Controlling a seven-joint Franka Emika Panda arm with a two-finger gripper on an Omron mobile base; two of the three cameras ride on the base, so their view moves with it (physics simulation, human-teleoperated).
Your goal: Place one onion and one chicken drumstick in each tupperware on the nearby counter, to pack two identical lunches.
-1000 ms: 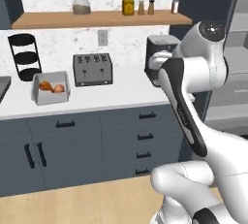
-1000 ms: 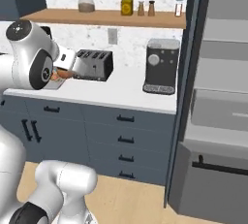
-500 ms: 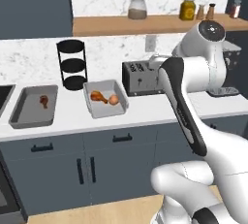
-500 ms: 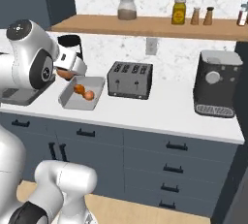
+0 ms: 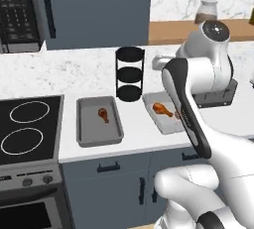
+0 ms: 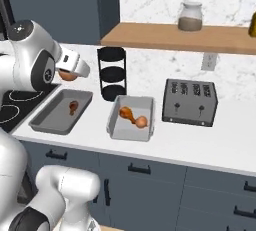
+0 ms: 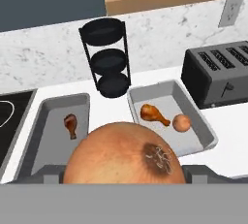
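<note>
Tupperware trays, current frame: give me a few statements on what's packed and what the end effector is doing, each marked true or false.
1. The left tupperware holds a chicken drumstick but no onion. True.
2. The right tupperware is empty. False: it holds a drumstick and an onion.
3. The end effector holds an onion. True.
4. The black round rack stands inside the right tupperware. False: it stands on the counter behind the trays.
5. The toaster sits left of both trays. False: it is to their right.
</note>
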